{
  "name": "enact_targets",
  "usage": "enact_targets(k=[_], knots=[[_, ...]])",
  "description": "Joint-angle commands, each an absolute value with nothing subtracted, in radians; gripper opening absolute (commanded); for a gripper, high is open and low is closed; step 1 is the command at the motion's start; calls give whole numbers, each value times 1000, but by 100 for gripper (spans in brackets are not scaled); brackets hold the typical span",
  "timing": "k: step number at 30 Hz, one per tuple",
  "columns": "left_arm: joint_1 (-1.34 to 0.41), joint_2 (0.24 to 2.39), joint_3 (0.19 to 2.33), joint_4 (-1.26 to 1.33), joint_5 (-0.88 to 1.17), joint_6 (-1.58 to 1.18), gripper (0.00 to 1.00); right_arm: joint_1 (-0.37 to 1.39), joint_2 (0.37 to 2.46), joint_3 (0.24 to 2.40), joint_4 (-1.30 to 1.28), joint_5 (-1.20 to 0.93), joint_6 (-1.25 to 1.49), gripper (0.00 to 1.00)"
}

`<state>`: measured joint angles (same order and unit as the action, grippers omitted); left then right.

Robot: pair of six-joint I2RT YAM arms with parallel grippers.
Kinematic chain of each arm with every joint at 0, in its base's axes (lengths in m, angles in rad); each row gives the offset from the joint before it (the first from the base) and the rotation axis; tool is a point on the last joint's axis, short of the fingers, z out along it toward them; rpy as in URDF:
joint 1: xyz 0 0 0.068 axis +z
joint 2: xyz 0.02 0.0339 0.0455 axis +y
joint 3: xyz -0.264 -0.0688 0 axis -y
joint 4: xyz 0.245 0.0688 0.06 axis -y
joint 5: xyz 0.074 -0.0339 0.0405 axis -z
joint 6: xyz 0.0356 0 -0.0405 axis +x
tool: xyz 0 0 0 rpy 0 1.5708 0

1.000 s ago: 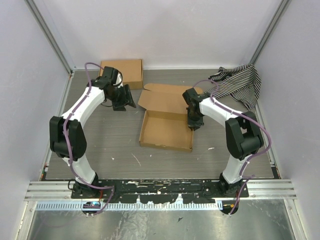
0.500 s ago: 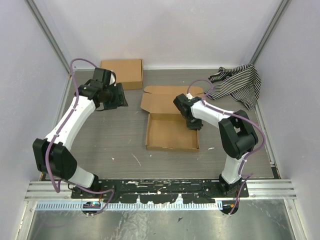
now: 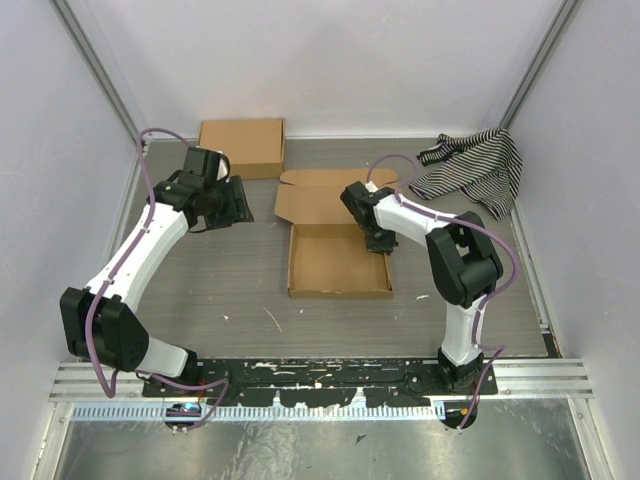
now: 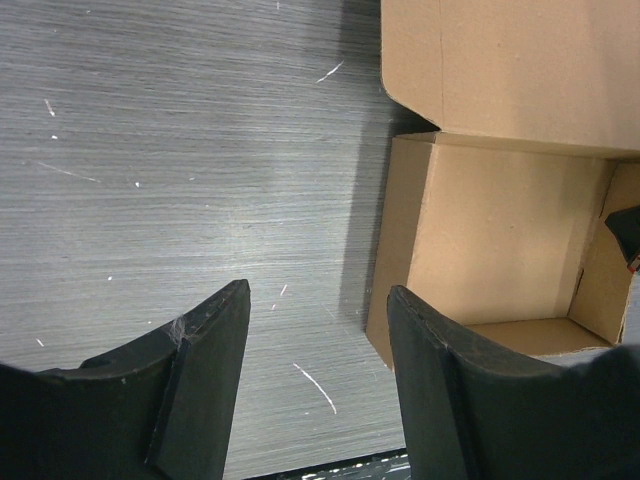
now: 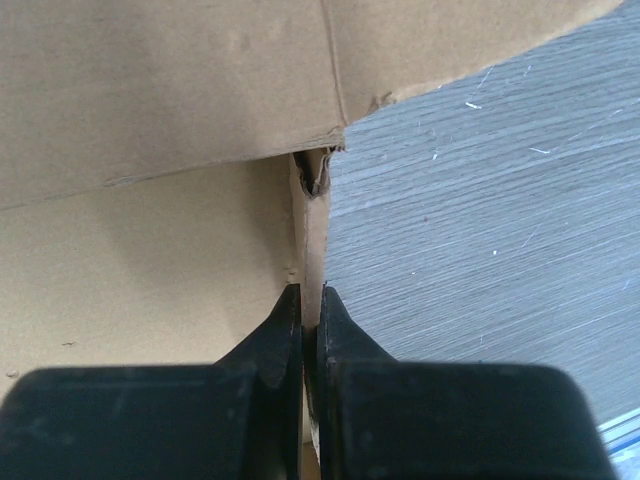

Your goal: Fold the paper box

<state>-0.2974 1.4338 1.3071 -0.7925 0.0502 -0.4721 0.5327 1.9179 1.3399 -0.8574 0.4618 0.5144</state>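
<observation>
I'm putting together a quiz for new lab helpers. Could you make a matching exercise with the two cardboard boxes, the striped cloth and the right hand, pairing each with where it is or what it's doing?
Things
1. open box
2. closed box
3. striped cloth
4. right hand

Places or states
A. far right corner, crumpled
B. shut, pinching a side wall of the open box
C. centre, lid flap lying back
D. far left corner, lying flat

Pairs: 1-C, 2-D, 3-A, 4-B
</observation>
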Motion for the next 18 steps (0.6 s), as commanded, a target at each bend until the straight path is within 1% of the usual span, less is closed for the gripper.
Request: enact_targets(k=[1,2,3,5,6,8,9,12,15,18], knots=[[-298,1408,1312,-782,44,-451,64,538,1897,1323,-791,410,506,1],[-298,1408,1315,-785,39,-447,64,537,1875,1318,-795,407,506,1],[-299,1410,1320,-788,33,-443,65,537,1859,1309,-799,399,505,9],[-298,1431,1340,-802,26,-437,67,537,1792,1292,-805,395,501,45],[-298,1444,1356,-807,25,-432,69,537,1758,1289,-809,400,500,57],[-298,1489,1400,-818,28,-428,70,535,1701,1304,-825,428,495,68],[-298,1516,1433,-820,29,-425,70,530,1678,1325,-834,440,487,72],[-298,1625,1560,-865,37,-423,71,473,1634,1411,-854,412,451,76],[-299,1758,1720,-903,40,-416,71,360,1632,1502,-839,285,398,76],[-296,1902,1872,-948,51,-417,70,241,1680,1561,-800,116,352,76]])
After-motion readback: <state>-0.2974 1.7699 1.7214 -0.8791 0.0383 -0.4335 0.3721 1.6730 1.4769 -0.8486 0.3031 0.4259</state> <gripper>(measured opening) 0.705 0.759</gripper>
